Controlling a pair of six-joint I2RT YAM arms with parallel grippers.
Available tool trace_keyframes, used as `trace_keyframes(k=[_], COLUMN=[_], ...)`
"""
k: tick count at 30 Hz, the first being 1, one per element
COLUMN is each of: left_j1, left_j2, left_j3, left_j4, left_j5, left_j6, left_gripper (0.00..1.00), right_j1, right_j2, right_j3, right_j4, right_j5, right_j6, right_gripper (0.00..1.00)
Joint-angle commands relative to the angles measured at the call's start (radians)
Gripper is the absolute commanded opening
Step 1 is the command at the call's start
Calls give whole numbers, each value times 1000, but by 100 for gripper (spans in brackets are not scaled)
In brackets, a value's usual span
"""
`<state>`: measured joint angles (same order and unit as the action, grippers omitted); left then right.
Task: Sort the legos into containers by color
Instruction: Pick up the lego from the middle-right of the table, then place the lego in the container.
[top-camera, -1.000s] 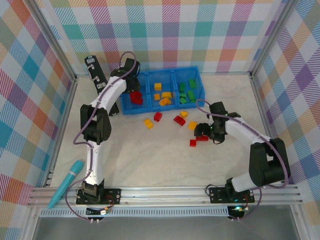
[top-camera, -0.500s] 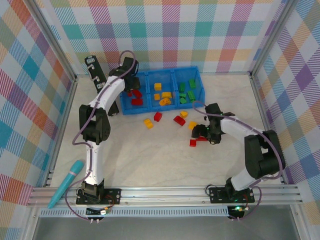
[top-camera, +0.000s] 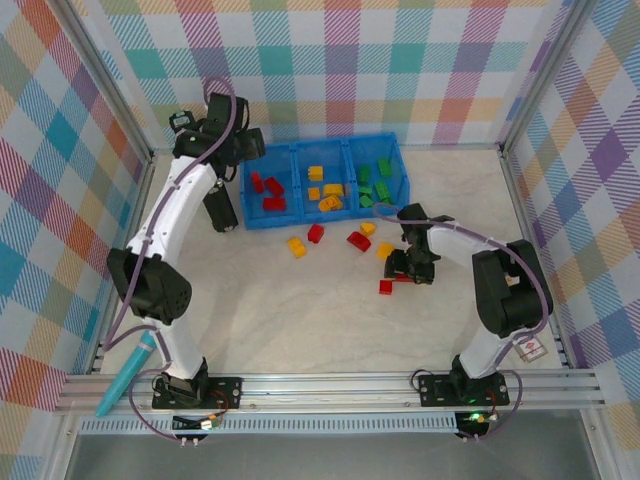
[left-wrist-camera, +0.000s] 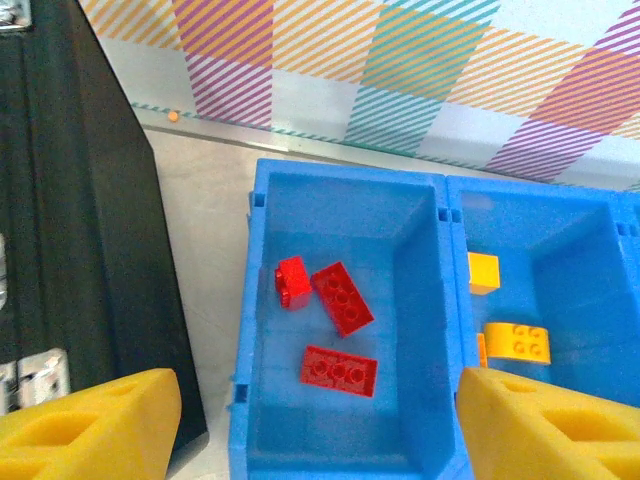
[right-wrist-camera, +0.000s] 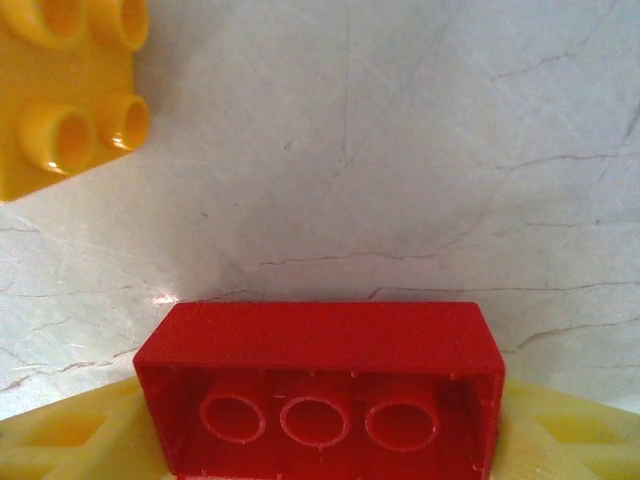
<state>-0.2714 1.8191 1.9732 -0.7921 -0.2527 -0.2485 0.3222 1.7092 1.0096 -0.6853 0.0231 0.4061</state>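
The left arm (top-camera: 175, 200) rises from its base at seven o'clock and stretches long towards eleven o'clock, where the left gripper (top-camera: 236, 146) hangs tilted, its yellow fingers (left-wrist-camera: 90, 425) spread wide apart. The right arm (top-camera: 505, 285) climbs from five o'clock, bends its elbow out at four o'clock and doubles back towards the middle; the right gripper (top-camera: 408, 268) sits down low, its fingers (right-wrist-camera: 60, 440) closed against both ends of a red brick (right-wrist-camera: 320, 385)

Two arms (top-camera: 178, 205) of white link shells and black joint housings, each trailing a looping purple cable (top-camera: 234, 108), bolted on black base plates (top-camera: 226, 385); left pincer (left-wrist-camera: 318, 430) and right pincer (right-wrist-camera: 320, 440) carry chunky yellow fingers (left-wrist-camera: 90, 425)
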Motion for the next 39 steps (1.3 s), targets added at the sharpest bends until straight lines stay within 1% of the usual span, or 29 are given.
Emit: trace_keyframes(k=[1,5,10,14,17,20,23,26,34,39], left_j1=[11,11,11,12,13,18,23,26,28,28], left_j2=[-51,-104,-181,-273,-351,-423,-500,-577,-785,-838], left_j3=[-58,-107,-155,-180,-220,-265,-324,-378,-540,-569], left_j4=[7,1,-14,-38,-43,-56,-66,-91,-115,-140], left_j5=[0,-15,-34,-51,-77,-97,-111,-116,-64,-90], left_j6=[32,51,80,113,147,181,208,212,244,246], left_gripper=[74,74,75,77,79,80,81,81,84,85], right_j1=[0,1,1,2,22,69,136,187,265,307], right_j2=[52,71,44,-42,-78,-64,-7,82,383,579], right_j3=[22,48,78,156,273,420,594,781,1246,1550], right_j4=[52,40,-16,-109,-170,-209,-243,-276,-264,-290], right_j5=[69,86,107,125,124,143,172,205,235,245], right_j6=[-32,-42,-61,-88,-126,-180,-256,-314,-428,-476], right_gripper=[65,52,44,42,42,42,43,43,42,42])
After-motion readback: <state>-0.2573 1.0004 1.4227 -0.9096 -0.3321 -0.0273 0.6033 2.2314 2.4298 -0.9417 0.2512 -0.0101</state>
